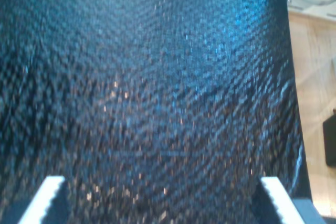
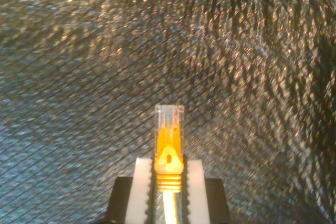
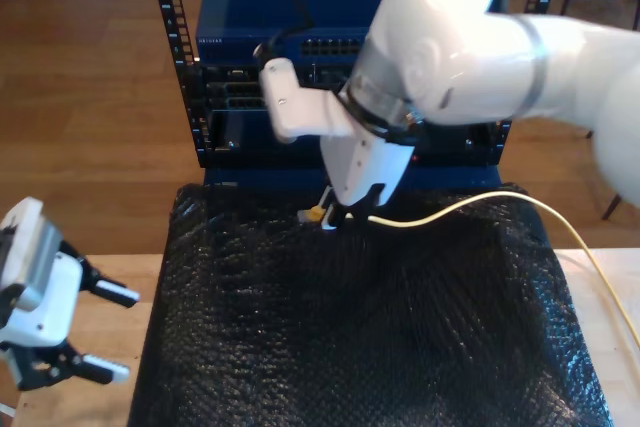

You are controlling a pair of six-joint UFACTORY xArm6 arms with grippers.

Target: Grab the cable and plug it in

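1. My second tool was closed on the yellow network cable just behind its plug. In the second wrist view the clear plug tip stuck out past the white fingers, pointing forward over the black textured mat.

2. In the exterior view, the white arm holding the cable reached in from that view's right and bent down over the far edge of the mat, with its tool well above the mat surface. The cable trailed away toward the exterior view's right, arching above the mat and then running off the wooden desk.

3. Just behind the mat stood the blue network switch rack, with rows of ports facing the arm.

4. My first tool was spread wide and held nothing. In the exterior view it waited at the lower left, off the mat edge.

5. Likely risks: the plug looked gripped on its boot alone, so it could pivot or slip under pressure. A slight tilt could make it jam against a port rim. The trailing cable could drag on the mat and pull the plug off line.
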